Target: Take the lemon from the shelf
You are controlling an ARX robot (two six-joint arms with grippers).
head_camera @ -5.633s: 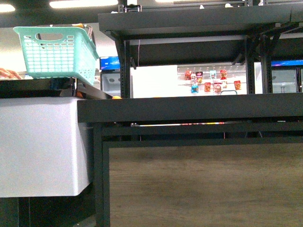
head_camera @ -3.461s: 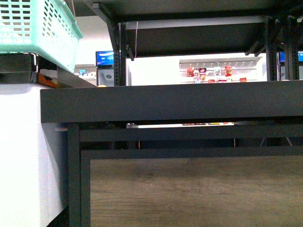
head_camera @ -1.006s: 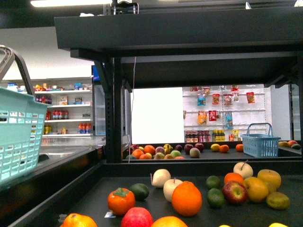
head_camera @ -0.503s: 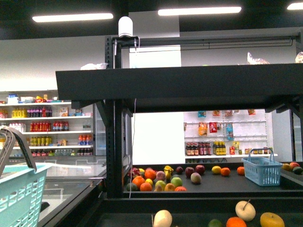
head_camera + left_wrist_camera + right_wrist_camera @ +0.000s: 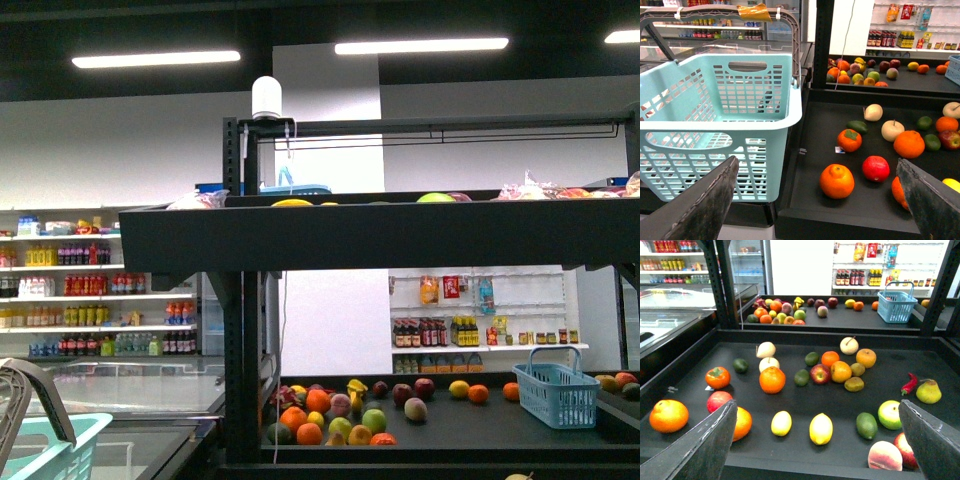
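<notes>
Yellow lemon [image 5: 820, 428] on black shelf [image 5: 890, 380] | probably light, firm, smooth, may roll | pinch its fat middle | left gripper [image 5: 817, 161], right gripper [image 5: 817, 407] spread wide

Long fluorescent strips [image 5: 155, 59] are burning across a dark ceiling [image 5: 300, 20]. A pale grey wall [image 5: 110, 150] is running behind white racks [image 5: 100, 300] carrying rows of bottled drinks. A white column [image 5: 325, 85] is standing at centre. A glass-topped chest cabinet [image 5: 140, 385] is reflecting light at lower left.
</notes>
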